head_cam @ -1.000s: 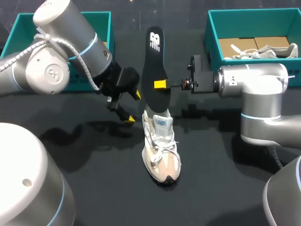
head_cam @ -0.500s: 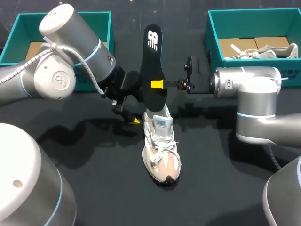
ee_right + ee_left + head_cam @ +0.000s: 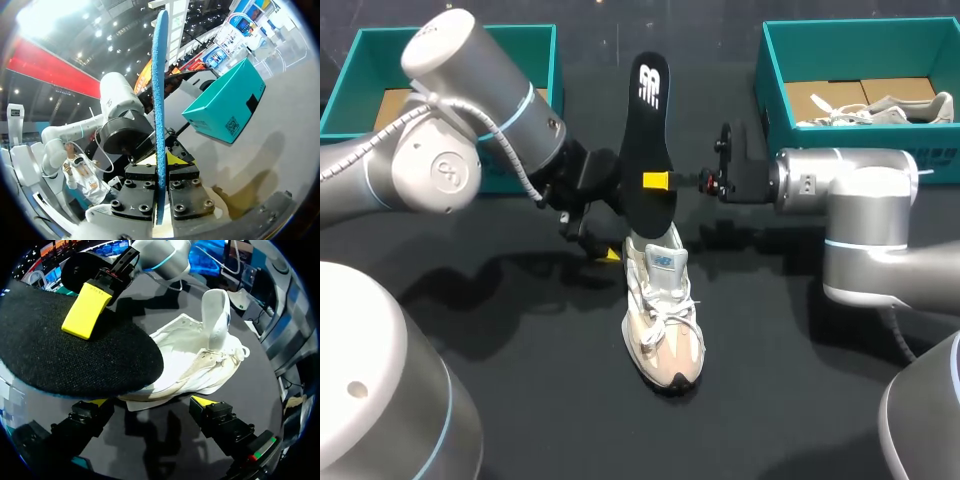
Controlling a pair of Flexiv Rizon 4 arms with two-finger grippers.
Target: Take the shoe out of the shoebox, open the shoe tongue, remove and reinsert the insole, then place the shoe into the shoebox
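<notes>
— Where's the left arm (image 3: 450,170)?
— In from the left, wrist tipped downward near the middle, jaws spread wide, gripping nothing.
— And the right arm (image 3: 860,190)?
— Forearm level, pointing across to the middle, jaws pinched from both sides on the insole (image 3: 646,130).

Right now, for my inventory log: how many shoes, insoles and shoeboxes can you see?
Shoes: 2
Insole: 1
Shoeboxes: 2
Total: 5
</notes>
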